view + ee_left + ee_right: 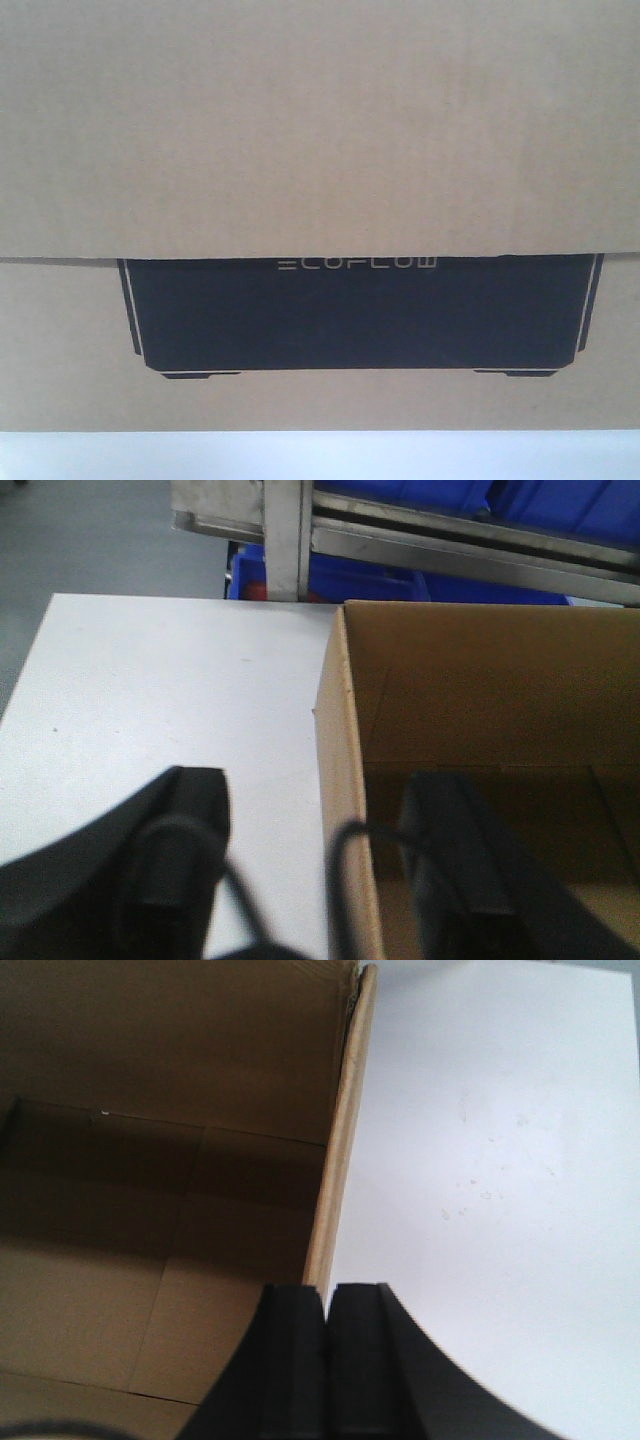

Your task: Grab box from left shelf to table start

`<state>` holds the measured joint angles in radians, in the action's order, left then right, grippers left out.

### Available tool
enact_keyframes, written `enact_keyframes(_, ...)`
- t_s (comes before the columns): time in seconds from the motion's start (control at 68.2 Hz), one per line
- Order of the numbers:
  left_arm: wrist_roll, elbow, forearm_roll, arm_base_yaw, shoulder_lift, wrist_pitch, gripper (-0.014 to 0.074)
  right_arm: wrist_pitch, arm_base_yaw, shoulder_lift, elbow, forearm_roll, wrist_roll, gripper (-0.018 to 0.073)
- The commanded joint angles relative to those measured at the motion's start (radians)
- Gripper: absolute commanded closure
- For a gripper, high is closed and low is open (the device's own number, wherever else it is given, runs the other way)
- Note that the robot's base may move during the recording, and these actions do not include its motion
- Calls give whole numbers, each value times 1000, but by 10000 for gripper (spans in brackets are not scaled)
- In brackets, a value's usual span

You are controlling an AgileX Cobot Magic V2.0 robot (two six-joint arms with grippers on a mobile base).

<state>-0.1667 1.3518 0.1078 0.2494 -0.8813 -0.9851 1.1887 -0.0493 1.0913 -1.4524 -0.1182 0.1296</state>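
Note:
The brown cardboard box (320,130) fills the front view, its black ECOFLOW panel facing me, and it stands on the white table (320,460). In the left wrist view the box (480,680) is open-topped. My left gripper (320,870) is open and straddles the box's left wall, one finger over the table (150,700) and one inside the box. In the right wrist view my right gripper (325,1305) is shut on the box's right wall (340,1160), with the table (500,1160) on the outer side.
The steel shelf rail (450,550) and its upright post (285,540) stand just beyond the table's far edge, with blue bins (560,505) behind them. Grey floor (80,530) lies left of the table.

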Motion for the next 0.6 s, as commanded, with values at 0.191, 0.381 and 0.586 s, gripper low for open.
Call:
enact_keyframes(0.191,4,-402,64,4,284,303,692,-334,-1,-290,358,5,4,487)
enact_keyframes(0.381,4,-707,62,4,480,525,696,-611,-1,-588,729,5,14,504)
enact_keyframes(0.586,4,-939,68,4,703,752,696,-669,-1,-890,979,5,14,504)
